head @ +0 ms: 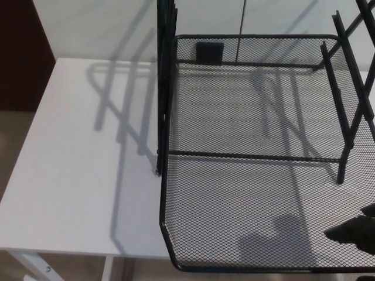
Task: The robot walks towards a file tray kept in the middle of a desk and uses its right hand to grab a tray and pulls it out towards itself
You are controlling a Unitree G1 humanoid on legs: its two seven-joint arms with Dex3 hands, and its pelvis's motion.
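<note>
A black wire-mesh tray (pixel 252 193) lies low in the black file rack (pixel 166 88) on the white desk (pixel 76 175). Its front rim juts out past the desk's near edge. A crossbar of the rack runs over the tray's middle. Only a dark part of my right hand (pixel 354 232) shows at the bottom right corner, over the tray's front right part. Most of the hand is cut off by the picture's edge, and I cannot tell whether it touches the mesh. Its shadow falls on the mesh to its left.
The rack's upright bars rise on the tray's left and right sides (pixel 345 111). A small black block (pixel 209 52) sits on the tray's back wall. A dark brown panel (pixel 17 52) stands at the far left, and a white desk leg (pixel 35 266) shows below.
</note>
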